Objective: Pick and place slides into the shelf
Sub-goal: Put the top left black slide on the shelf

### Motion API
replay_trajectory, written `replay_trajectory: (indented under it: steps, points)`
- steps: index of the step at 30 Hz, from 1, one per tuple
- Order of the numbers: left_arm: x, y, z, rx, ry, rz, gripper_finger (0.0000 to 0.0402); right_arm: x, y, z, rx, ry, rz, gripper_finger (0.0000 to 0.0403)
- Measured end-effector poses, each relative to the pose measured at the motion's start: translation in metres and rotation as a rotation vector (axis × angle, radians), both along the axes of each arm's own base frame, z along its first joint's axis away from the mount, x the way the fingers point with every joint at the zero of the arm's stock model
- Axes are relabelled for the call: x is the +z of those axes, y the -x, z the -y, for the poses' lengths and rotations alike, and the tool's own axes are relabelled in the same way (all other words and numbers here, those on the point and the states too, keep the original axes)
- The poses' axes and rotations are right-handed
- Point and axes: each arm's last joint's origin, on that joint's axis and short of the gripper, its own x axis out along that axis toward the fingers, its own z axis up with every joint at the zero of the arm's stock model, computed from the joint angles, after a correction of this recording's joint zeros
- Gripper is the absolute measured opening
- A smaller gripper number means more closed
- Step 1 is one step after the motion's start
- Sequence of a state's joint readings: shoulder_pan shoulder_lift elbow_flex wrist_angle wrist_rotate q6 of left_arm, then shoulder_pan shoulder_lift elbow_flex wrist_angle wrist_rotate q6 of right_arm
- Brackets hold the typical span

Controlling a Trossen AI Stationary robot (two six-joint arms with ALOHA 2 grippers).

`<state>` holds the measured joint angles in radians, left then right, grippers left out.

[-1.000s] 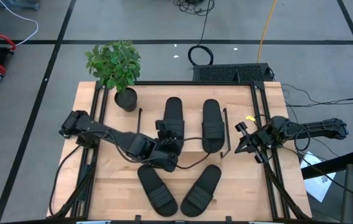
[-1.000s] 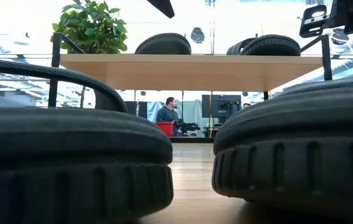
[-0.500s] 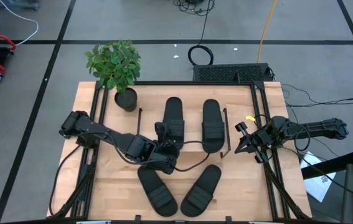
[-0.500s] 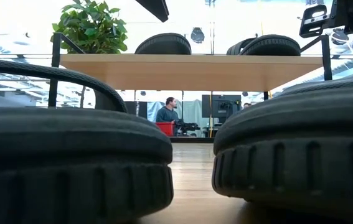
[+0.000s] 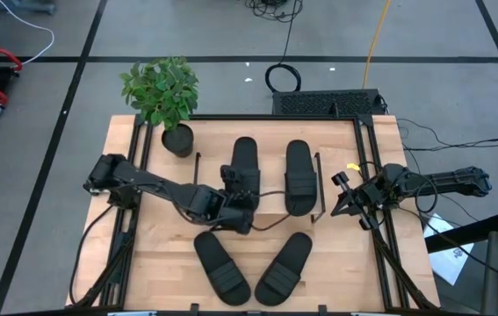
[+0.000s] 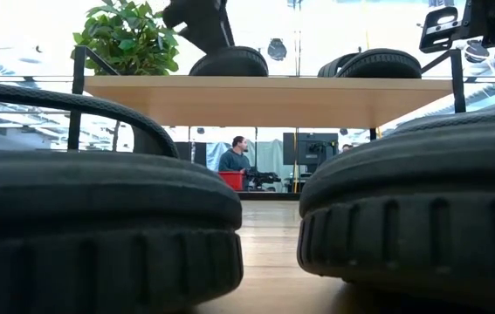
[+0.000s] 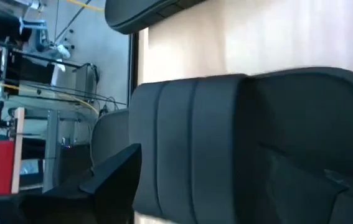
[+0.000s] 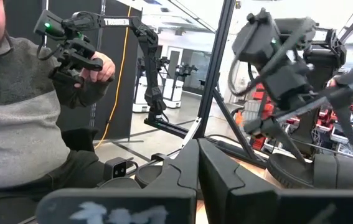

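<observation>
Two black slides (image 5: 245,160) (image 5: 299,175) lie on their soles, side by side, on the shelf's wooden top board (image 5: 271,162). Two more slides (image 5: 222,269) (image 5: 285,268) lie on the table near its front edge and fill the low view (image 6: 99,227) (image 6: 422,209). My left gripper (image 5: 234,190) is open over the near end of the left slide on the shelf. In its wrist view the ribbed strap (image 7: 238,143) fills the picture, with one finger (image 7: 111,180) beside it. My right gripper (image 5: 339,184) is shut and empty at the shelf's right side. My left gripper comes at the left slide on the shelf from above and from the table's near left. One finger stands beside the strap's edge (image 7: 145,155). I cannot tell whether the fingers touch the slide. The slide lies flat on the board.
A potted plant (image 5: 162,92) stands at the table's far left corner beside the shelf's black frame (image 5: 198,167). The shelf's lower level (image 6: 264,209) is open between the two near slides. A seated person (image 8: 20,124) holds a hand controller beyond the table.
My left gripper has come down toward the left slide on the shelf and a little toward the table's far edge; in the low view it now shows just above that slide. No slide has moved.
</observation>
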<state>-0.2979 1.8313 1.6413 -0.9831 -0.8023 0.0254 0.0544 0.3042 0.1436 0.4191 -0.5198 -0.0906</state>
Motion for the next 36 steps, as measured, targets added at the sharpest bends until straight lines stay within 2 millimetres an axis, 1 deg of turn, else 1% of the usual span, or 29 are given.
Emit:
replay_trajectory:
  steps: [8,11,13,16,19,29,31,36]
  points:
    - [0.000,-0.003,-0.013,0.004,-0.017,-0.023,0.0310,0.000,0.000,0.000,0.000,0.001,0.000,0.0000]
    - [-0.001,-0.004,-0.017,-0.016,0.036,-0.051,0.0303,0.000,0.000,0.000,0.000,0.001,-0.003,0.0000]
    - [-0.002,-0.005,-0.018,-0.045,0.058,-0.075,0.0291,-0.001,0.000,0.000,0.000,0.002,-0.005,0.0000]
    - [-0.002,-0.005,-0.017,-0.067,0.050,-0.089,0.0259,-0.001,0.000,0.000,-0.001,0.004,-0.004,0.0000]
    - [-0.002,-0.005,-0.019,-0.051,0.059,-0.077,0.0215,-0.001,0.000,0.000,-0.001,0.007,-0.007,0.0000]
    - [0.000,-0.006,-0.019,0.012,0.089,-0.011,0.0022,-0.001,0.000,0.000,-0.001,0.004,-0.010,0.0000]
    - [0.000,-0.005,-0.017,0.031,0.069,0.010,0.0009,-0.001,0.000,0.000,-0.001,0.004,-0.010,0.0000]
    - [0.001,-0.003,-0.009,0.059,0.031,0.050,0.0013,-0.001,0.000,0.000,0.000,0.004,-0.010,0.0000]
